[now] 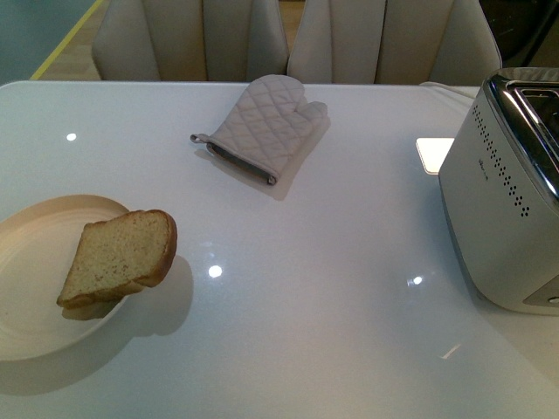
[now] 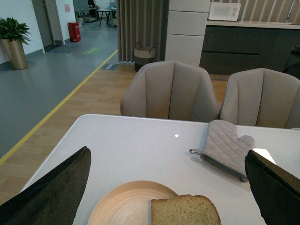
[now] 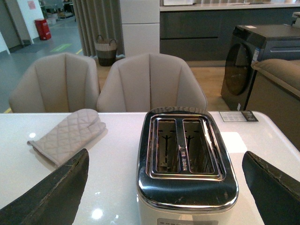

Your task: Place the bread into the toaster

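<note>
Front view: bread (image 1: pixel 118 256) propped on plate (image 1: pixel 31 288) rim, crust overhanging for easy pinch; left tool (image 2: pixel 166 151) aimed at it, right tool (image 3: pixel 165 153) at toaster (image 3: pixel 186 187), both spread apart.

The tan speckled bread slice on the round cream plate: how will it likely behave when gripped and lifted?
The tan speckled bread slice is probably light and soft: its porous crumb suggests hard pinching would dent it. It holds its shape while jutting over the round cream plate's rim, so it would likely be fairly stiff when lifted.
</note>
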You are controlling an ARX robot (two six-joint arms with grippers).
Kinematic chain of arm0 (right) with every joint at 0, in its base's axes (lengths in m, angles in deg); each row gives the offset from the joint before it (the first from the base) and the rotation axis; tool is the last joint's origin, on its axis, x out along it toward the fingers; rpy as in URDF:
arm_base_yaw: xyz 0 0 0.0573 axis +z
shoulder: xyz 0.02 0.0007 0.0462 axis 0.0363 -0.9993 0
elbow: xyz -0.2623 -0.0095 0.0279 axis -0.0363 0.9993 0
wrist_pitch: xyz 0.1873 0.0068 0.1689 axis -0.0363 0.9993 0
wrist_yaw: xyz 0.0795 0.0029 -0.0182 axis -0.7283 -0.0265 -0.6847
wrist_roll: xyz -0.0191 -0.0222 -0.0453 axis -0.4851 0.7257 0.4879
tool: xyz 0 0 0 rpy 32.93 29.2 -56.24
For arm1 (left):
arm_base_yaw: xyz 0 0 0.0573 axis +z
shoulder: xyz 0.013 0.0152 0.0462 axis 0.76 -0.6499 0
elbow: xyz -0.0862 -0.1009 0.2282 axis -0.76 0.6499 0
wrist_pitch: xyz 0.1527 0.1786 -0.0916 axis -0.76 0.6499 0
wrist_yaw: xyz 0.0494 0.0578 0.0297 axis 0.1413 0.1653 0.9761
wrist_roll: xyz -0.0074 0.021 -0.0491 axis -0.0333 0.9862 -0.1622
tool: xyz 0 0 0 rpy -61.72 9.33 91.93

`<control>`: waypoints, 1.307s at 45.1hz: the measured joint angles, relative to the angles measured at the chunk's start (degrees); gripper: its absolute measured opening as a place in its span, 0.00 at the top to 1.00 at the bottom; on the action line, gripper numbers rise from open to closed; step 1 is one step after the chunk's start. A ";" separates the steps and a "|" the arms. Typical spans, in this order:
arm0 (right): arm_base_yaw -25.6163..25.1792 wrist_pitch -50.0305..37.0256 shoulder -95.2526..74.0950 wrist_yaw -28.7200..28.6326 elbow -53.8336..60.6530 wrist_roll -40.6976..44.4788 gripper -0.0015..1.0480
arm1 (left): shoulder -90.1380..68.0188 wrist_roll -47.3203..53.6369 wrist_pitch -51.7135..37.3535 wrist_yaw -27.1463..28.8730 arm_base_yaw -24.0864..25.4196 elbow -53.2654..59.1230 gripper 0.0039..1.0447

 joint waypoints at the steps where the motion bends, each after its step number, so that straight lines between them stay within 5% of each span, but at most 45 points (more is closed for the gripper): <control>1: 0.00 0.00 0.00 0.00 0.00 0.00 0.09 | 0.00 0.00 0.00 0.00 0.00 0.00 0.06; 24: 0.00 0.00 0.00 0.00 0.00 0.00 0.09 | -0.17 -0.57 0.26 0.07 -0.02 -0.04 0.06; 29: 0.00 0.00 0.00 0.00 0.00 0.00 0.09 | -12.87 -16.76 10.45 -3.15 2.19 -5.42 0.06; 34: 0.00 0.00 0.00 0.02 0.00 0.00 0.09 | -30.62 -26.47 -2.89 -7.17 6.34 -6.62 0.06; 46: 0.00 0.00 0.00 0.00 0.00 0.00 0.09 | -81.77 -29.53 -39.67 -8.68 12.35 -16.61 0.06; 59: -0.02 0.00 0.00 0.00 0.00 0.00 0.09 | -119.97 -28.94 -48.19 -6.05 17.97 -26.75 0.06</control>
